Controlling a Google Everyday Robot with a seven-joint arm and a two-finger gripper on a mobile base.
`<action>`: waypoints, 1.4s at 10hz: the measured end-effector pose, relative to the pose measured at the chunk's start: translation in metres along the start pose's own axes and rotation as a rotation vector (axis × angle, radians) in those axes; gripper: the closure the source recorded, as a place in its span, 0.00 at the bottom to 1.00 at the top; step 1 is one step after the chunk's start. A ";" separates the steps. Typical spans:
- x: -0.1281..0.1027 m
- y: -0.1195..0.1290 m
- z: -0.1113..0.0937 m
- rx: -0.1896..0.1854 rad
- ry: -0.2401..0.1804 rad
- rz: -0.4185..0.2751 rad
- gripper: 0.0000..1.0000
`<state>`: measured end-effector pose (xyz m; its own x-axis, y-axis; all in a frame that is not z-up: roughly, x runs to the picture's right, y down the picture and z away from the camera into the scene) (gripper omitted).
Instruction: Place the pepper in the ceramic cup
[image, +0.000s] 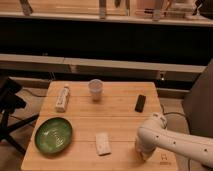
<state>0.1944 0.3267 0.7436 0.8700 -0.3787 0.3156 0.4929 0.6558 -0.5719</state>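
Note:
The ceramic cup (95, 89) stands upright at the back middle of the wooden table (120, 122). My gripper (142, 151) points down onto the table near the front right corner, at the end of the white arm (175, 143) that comes in from the right. The arm's wrist covers the gripper from above. The pepper is hidden, and no orange-red shape shows clearly beneath the wrist. The cup is far from the gripper, up and to the left.
A white bottle with a label (62, 97) lies at the back left. A green plate (53, 135) sits at the front left, a small white packet (103, 143) at the front middle, and a black block (141, 103) at the back right. A black stand (9, 102) is left of the table.

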 end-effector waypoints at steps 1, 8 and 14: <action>-0.001 0.000 0.000 0.000 -0.001 -0.002 0.88; 0.006 -0.019 -0.028 0.006 0.006 -0.014 0.99; 0.015 -0.042 -0.062 0.024 0.022 -0.025 0.99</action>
<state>0.1864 0.2532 0.7253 0.8570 -0.4093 0.3131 0.5150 0.6612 -0.5455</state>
